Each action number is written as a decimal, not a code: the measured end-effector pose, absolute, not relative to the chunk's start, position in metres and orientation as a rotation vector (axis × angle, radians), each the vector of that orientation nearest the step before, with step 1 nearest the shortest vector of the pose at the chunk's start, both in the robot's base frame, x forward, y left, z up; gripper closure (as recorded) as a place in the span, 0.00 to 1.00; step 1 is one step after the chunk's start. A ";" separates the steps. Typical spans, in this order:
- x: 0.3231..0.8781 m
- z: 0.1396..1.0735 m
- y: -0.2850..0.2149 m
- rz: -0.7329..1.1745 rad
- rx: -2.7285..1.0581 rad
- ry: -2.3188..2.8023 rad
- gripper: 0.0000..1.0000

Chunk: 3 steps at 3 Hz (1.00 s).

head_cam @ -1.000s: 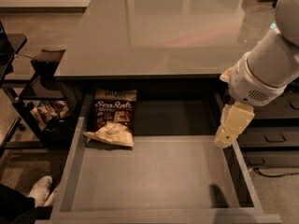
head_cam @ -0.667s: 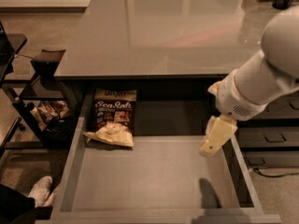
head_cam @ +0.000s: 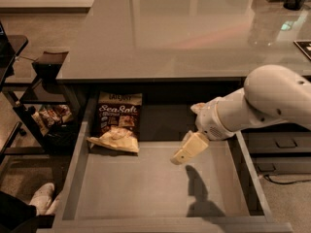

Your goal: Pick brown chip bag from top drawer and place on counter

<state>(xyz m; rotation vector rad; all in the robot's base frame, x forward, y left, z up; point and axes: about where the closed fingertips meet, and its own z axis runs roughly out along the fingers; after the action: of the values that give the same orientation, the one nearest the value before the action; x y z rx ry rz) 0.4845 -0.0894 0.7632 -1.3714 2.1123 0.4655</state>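
Well, my hand hangs inside the open top drawer, above its bare grey floor and nearer its right wall. From here I cannot tell whether it is open or closed, and I see nothing held in it. The brown Sea Salt chip bag stands well off to my hand's left, propped up in the drawer's back left corner. Its top end is tucked under the overhanging edge of the desk.

I judge that the reach across to the bag is the step at hand, and the overhang is my main worry. If I come in too high, my wrist could knock the desk edge. If I lift straight up once I have the bag, it would strike the underside, so it should come forward first.

The bag is limp and crinkly. A sideways nudge could shove it further back, out of easy reach. A shallow pinch may catch only a thin fold that slips free, and a hard squeeze would crush the chips.
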 end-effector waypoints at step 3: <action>0.496 0.742 -0.065 0.575 -1.299 2.069 0.00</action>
<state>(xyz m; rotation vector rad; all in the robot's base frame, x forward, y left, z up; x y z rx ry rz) 0.4963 -0.0653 0.7419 -1.2995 2.0685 0.5753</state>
